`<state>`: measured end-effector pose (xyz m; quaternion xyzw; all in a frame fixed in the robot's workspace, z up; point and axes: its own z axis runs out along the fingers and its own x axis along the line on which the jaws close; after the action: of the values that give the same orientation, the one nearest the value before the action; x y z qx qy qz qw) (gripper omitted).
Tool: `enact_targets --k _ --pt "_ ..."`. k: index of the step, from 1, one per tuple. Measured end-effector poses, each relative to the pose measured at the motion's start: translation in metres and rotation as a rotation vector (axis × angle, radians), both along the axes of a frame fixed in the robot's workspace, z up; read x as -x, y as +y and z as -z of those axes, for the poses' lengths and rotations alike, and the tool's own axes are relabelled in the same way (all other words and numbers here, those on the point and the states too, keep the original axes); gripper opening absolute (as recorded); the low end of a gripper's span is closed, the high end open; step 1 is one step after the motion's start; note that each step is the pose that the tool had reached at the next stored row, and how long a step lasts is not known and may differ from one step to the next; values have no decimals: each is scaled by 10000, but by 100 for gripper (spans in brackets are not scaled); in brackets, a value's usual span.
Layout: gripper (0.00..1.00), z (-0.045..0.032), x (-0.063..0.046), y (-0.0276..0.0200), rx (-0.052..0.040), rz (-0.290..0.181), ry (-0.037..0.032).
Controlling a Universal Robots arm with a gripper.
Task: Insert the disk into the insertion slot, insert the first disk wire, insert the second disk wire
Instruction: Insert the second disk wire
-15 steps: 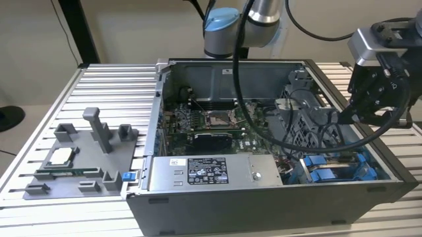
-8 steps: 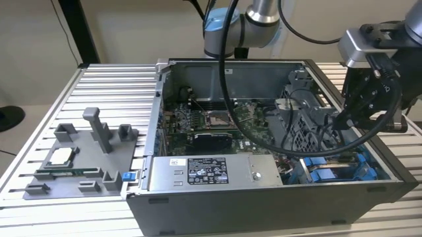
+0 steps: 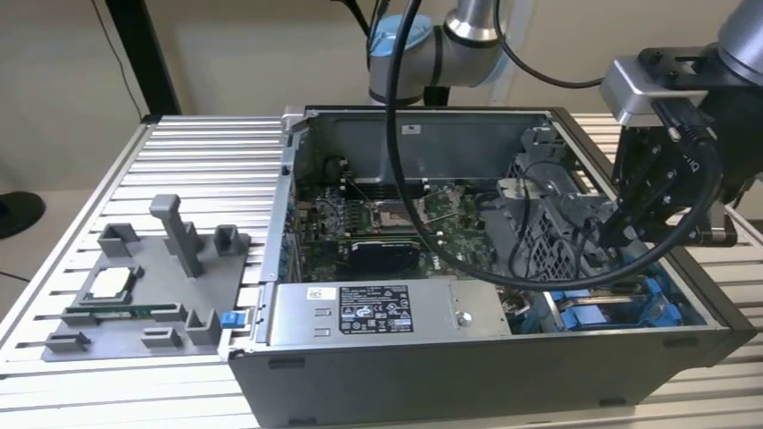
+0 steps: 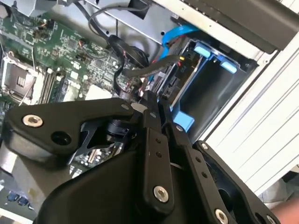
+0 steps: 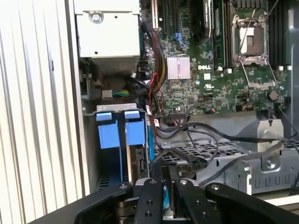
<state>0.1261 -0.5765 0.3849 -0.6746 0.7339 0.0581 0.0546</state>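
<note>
1. Right, my hand (image 4: 161, 114) sits down in the open computer case (image 3: 477, 375), at the drive-bay corner on the exterior view's right.
2. Fingers (image 5: 154, 196) look pressed together in both wrist views, tips right at a dark cable (image 4: 140, 70) end beside the blue carriers. I can't confirm they're actually pinching the connector; the tips hide the contact point.
3. The disk (image 5: 135, 165) reads as already seated: its edge stands upright in the insertion slot (image 3: 560, 259), under the blue carrier tabs (image 5: 117, 128), next to the bare grey cage wall.
4. So I'd judge we're on a wire step, not the disk step. Which wire, can't tell.
5. Risks as I see them:
   - Cable bundle (image 5: 187, 140) lies loose across the cage just beside the fingers; a snag would drag the plug off line.
   - If the plug is tilted against the disk's port, pushing could bend pins or skid off.
   - Arm's own hose (image 3: 477, 259) hangs in a loop above the open case; it could catch on parts there.
6. Power supply (image 3: 381, 308) is near, not touching.
</note>
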Motion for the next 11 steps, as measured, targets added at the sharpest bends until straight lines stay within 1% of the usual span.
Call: enact_targets --k 3,6,7,9,11 --pt "0 12 64 0 1 -105 -1" --pt "0 15 91 -4 1 -276 -31" --pt "0 14 91 -5 3 -369 -53" --pt "0 14 93 -9 3 -578 -150" --pt "0 15 92 -14 4 -779 -221"
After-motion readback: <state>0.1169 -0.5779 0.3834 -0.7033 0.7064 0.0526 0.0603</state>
